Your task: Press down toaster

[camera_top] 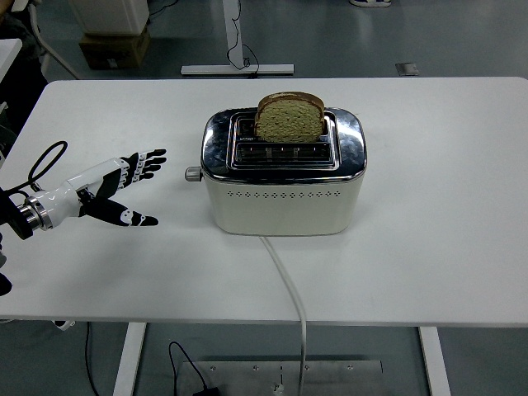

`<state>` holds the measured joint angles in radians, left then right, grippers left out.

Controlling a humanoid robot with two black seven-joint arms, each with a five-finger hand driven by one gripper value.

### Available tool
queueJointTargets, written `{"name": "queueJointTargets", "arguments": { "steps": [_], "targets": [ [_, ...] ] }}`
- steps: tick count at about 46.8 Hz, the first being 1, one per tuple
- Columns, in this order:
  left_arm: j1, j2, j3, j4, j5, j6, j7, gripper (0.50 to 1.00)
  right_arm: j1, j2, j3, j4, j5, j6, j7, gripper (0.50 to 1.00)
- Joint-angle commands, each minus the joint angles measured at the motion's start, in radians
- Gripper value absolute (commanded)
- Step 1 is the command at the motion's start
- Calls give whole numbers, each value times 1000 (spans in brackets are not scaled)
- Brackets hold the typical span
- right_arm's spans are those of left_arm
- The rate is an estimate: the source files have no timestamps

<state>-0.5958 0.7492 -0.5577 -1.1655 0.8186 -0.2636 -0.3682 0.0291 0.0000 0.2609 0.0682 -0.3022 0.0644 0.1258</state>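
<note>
A single head view looks from high on the robot's side, forward and down over the white table (429, 148), whose near edge runs along the bottom. It stands far enough back to take in the full tabletop, the floor beyond at the top, and table legs below. No second view exists.

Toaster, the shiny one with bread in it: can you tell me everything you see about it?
The toaster has cream sides with a row of small holes and a shiny metal top with two slots. A bread slice stands tall in the back slot. Its side lever is up. A white cord runs toward the table's near edge. Nothing else touches it.
</note>
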Motion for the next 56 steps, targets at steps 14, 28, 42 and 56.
{"name": "queueJointTargets", "arguments": {
  "steps": [14, 28, 42, 56],
  "targets": [
    [-18, -17, -57, 73, -206, 6, -2, 1000, 0, 0, 0, -1, 0, 0, 0, 998],
    [-42, -50, -93, 142, -427, 14, -2, 1000, 0, 0, 0, 1, 0, 0, 0, 998],
    [-81, -125, -94, 276, -578, 18, -3, 1000, 0, 0, 0, 1, 0, 0, 0, 998],
    [-81, -201, -117, 368, -667, 76, -74, 1000, 0, 0, 0, 1, 0, 0, 0, 998]
  ]
}}
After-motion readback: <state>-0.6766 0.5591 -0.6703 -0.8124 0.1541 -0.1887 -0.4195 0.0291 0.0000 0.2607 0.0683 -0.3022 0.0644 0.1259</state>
